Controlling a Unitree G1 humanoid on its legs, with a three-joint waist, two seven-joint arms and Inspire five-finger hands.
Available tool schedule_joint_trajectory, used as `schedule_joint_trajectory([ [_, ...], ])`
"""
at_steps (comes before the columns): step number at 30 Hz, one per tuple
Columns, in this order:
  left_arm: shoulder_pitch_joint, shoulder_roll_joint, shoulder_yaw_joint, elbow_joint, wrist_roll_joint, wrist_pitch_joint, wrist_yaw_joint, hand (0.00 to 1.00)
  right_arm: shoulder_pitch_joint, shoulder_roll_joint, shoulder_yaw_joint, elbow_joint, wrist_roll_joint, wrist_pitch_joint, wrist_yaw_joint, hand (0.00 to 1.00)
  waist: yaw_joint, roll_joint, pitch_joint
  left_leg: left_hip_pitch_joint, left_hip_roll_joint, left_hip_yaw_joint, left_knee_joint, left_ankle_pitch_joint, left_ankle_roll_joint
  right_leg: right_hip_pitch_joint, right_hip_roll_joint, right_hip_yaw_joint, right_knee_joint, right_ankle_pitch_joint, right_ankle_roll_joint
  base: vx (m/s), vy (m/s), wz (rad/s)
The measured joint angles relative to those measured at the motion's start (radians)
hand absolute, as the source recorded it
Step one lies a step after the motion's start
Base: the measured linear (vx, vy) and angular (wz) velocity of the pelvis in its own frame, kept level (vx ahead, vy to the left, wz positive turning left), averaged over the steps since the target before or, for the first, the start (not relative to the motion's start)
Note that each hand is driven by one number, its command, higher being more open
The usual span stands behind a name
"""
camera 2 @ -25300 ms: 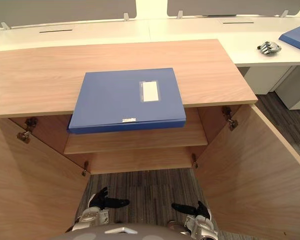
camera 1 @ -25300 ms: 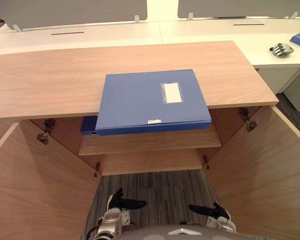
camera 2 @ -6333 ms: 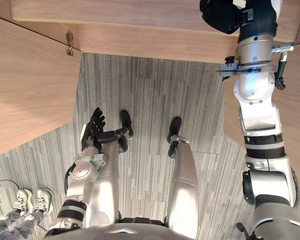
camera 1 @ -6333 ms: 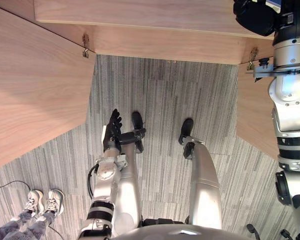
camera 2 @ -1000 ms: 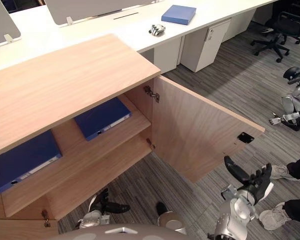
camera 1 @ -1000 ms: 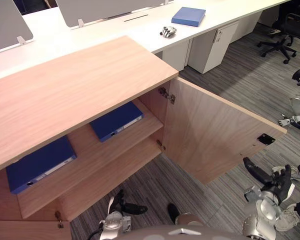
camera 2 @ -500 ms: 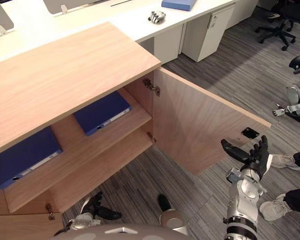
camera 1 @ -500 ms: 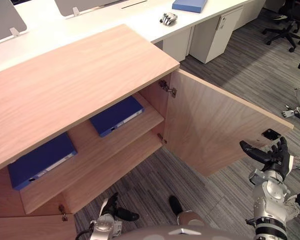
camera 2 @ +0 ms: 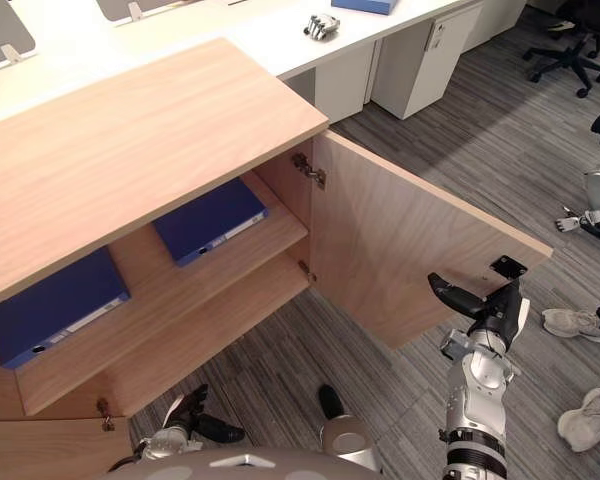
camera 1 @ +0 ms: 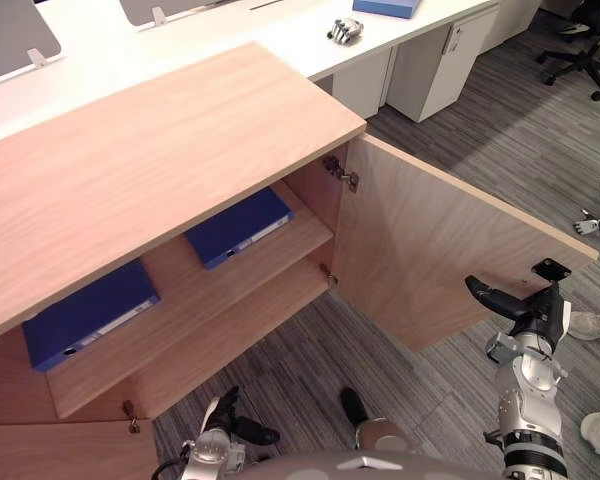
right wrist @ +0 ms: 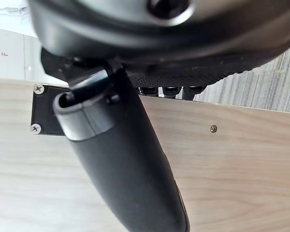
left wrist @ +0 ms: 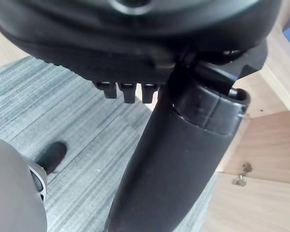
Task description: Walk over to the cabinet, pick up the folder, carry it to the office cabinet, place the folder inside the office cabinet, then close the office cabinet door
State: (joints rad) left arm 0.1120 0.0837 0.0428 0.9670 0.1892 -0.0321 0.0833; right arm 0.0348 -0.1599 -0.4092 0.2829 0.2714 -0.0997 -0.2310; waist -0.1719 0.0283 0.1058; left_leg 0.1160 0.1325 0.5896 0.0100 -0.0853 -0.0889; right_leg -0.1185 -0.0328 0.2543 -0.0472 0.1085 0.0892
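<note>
**A:** Status?
**B:** The right robot hand (camera 1: 528, 312) has come up in the last second. It was low and wide of the open light wood cabinet door (camera 1: 430, 250). It's now level with the door's free edge. The hand is released, fingers straight, thumb out toward the panel. The black metal latch plate (camera 1: 550, 268) is just past the fingers.
**A:** Contact?
**B:** Can't tell. The right wrist view has the panel right beyond the fingers, touching or barely off.
**A:** Folder?
**B:** Inside. The upper shelf (camera 1: 185, 300) of the light wood office cabinet (camera 1: 160, 150) carries two. The flat blue box folder (camera 1: 238, 226) is well beyond the right robot hand, near the hinge. The second blue box folder (camera 1: 88, 315) is further off again. The top, where one lay earlier, is bare, so placing looks done and the door push is next.
**A:** Left?
**B:** The left robot hand (camera 1: 227, 418) is low beside the body, relaxed and holding nothing.
</note>
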Motion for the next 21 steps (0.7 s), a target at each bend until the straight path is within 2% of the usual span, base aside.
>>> schedule_joint_trajectory([
  [7,-0.008,0.0,-0.001,0.0,0.001,0.0,0.002,1.0,0.118,0.062,0.051,-0.155,-0.007,0.002,0.004,1.0,-0.004,-0.004,0.003,0.0,0.002,0.0,0.006,-0.002,-0.001,0.004,0.002,0.006,0.0,0.004,0.0,0.0,-0.003,0.0],
  [16,-0.012,-0.003,-0.026,0.0,0.013,0.002,0.009,1.0,0.294,0.161,0.149,-0.366,-0.039,0.003,0.053,1.0,-0.006,-0.035,0.022,0.002,0.002,0.01,0.039,-0.022,0.001,0.0,0.004,0.04,0.005,0.02,0.003,-0.02,-0.015,-0.1],
  [21,-0.014,-0.004,-0.027,-0.001,0.017,0.002,0.013,1.0,0.389,0.184,0.206,-0.446,-0.074,0.003,0.08,1.0,-0.006,-0.051,0.03,0.004,0.002,0.015,0.052,-0.025,0.005,-0.004,0.006,0.052,0.022,0.021,0.004,-0.01,-0.013,-0.05],
])
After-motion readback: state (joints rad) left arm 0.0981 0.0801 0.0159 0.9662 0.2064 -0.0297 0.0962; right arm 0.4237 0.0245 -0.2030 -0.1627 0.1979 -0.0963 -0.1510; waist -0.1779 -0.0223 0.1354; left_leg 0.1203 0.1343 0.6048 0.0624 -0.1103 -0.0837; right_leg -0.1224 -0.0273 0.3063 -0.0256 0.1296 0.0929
